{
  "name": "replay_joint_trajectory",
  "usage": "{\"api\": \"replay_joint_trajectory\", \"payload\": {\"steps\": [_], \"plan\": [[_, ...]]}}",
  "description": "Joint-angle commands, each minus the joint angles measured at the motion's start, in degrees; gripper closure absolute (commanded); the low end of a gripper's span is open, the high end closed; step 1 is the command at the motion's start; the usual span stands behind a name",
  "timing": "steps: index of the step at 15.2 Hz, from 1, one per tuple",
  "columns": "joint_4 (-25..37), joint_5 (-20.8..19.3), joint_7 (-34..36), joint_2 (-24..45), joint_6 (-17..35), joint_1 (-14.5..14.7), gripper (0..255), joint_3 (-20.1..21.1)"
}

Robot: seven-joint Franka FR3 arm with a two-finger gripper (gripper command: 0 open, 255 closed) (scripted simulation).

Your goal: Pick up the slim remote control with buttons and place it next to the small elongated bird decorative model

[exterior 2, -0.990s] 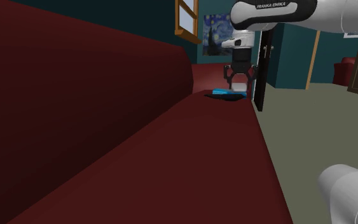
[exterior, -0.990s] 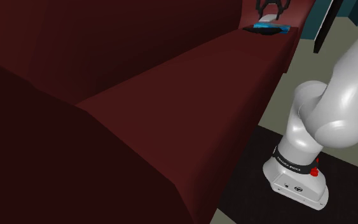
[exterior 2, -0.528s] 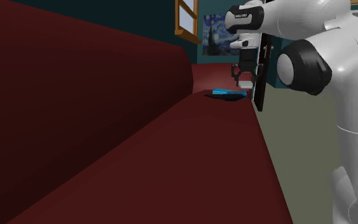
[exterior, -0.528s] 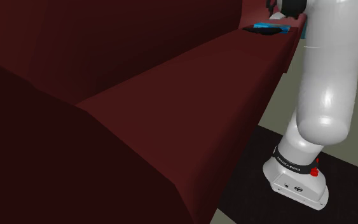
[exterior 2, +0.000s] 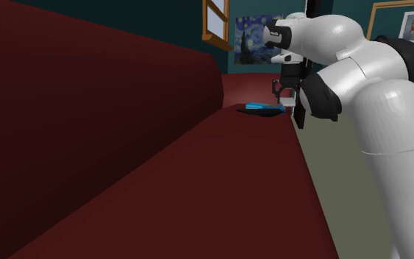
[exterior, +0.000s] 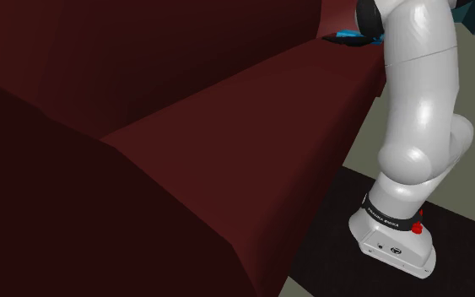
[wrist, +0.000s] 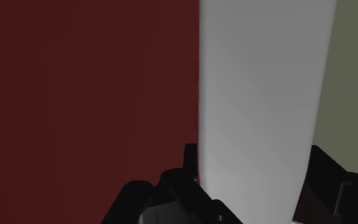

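**A:** Where is the remote control point(wrist: 260, 95)?

**B:** Between my fingers point(wrist: 189, 162). My claw point(wrist: 254, 151) is clamped on its two long edges, and it looks plain white.

**A:** And where is your claw?

**B:** Over the far end of the dark red sofa point(exterior 2: 257, 169), where its edge meets the olive floor point(wrist: 355, 76). The blue bird model point(exterior 2: 260, 107) lies on the sofa just beside me.

No legible text found. The black band point(exterior: 391, 218) around the arm's base point(exterior: 396, 243) carries pale lettering too small to read. Just below the band, a small round emblem point(exterior: 394, 251) on the base cannot be deciphered.
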Motion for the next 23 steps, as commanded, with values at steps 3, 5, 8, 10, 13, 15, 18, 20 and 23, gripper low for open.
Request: {"api": "replay_joint_trajectory", "payload": {"steps": [3,5,8,10,13,15,18,20,23], "plan": [[-6.1,-1.49,-0.06,-1.45,4.35,3.94,255,-1.36],[-8.72,-2.01,-0.05,-1.98,6.3,5.52,255,-1.88],[-12.33,-2.62,-0.04,-2.62,9.1,7.58,255,-2.54],[-14.56,-2.91,-0.05,-2.95,10.89,8.75,255,-2.9],[-17.66,-3.2,-0.1,-3.31,13.46,10.26,255,-3.33],[-19.3,-3.29,-0.15,-3.44,14.86,10.98,255,-3.51],[-19.3,-3.29,-0.15,-3.44,14.86,10.98,255,-3.51],[-19.3,-3.29,-0.15,-3.44,14.86,10.98,255,-3.51],[-19.3,-3.29,-0.15,-3.44,14.86,10.98,255,-3.51]]}}
